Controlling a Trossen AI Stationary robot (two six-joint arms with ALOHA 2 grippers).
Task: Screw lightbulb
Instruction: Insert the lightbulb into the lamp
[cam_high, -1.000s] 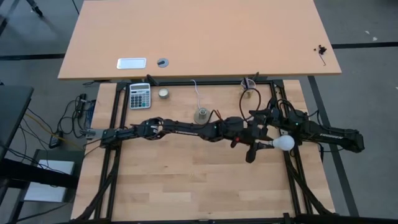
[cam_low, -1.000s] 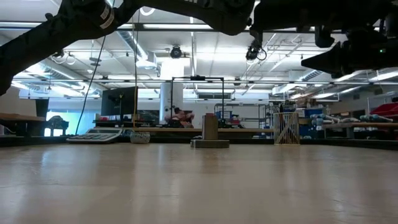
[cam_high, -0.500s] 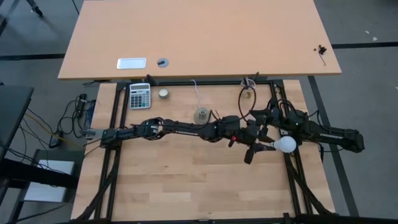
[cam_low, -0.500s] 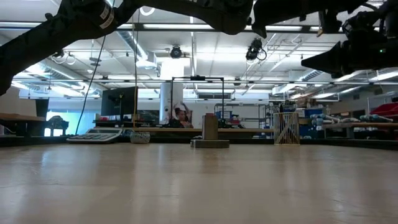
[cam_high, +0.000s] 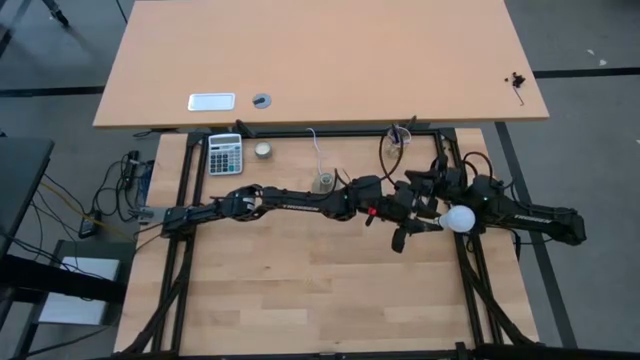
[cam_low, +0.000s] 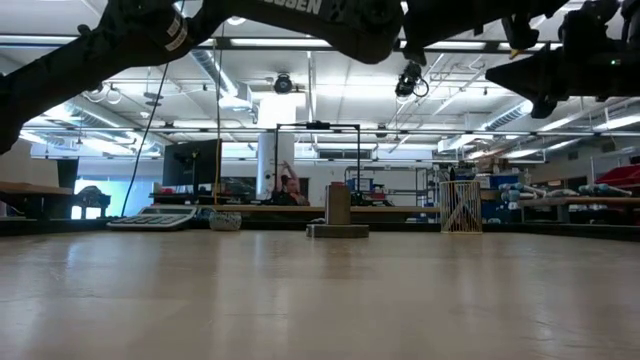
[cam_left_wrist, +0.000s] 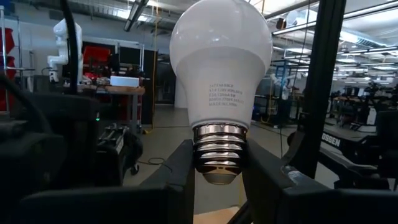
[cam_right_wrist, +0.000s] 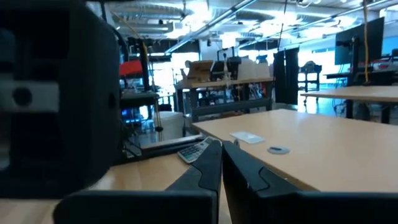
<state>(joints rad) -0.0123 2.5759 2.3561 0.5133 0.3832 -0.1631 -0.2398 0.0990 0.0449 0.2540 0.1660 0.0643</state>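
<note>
The white lightbulb (cam_high: 460, 218) (cam_left_wrist: 221, 68) is off the table at the right, and my left gripper (cam_high: 438, 221) (cam_left_wrist: 221, 171) is shut on it. That arm reaches across from the table's left. The grey socket (cam_high: 323, 184) (cam_low: 337, 212) stands on its flat base at the far middle, its thin white cord running to the far edge. It is well to the left of the bulb, beside the left arm. My right gripper (cam_right_wrist: 221, 165) is shut on nothing; its arm is folded at the table's right (cam_high: 520, 212). My left gripper pinches the bulb's grey screw end (cam_left_wrist: 219, 146) between its two fingers (cam_left_wrist: 180, 177), one on each side of the thread. The fingers come almost level from the table's left, slanting slightly upward. The globe sticks out beyond them toward the right edge, lifted clear.
A calculator (cam_high: 224, 153) and a small round tin (cam_high: 262, 150) lie at the far left. A small holder with coiled cable (cam_high: 398, 145) stands at the far right. A second, larger table (cam_high: 320, 60) stands beyond the far edge. The near half of the wooden top (cam_high: 320, 300) is bare.
My left gripper has tipped its fingers upward and has gone a little toward the far edge, carrying the bulb along, still held. My right gripper has also tipped upward and rolled in place, staying shut.
</note>
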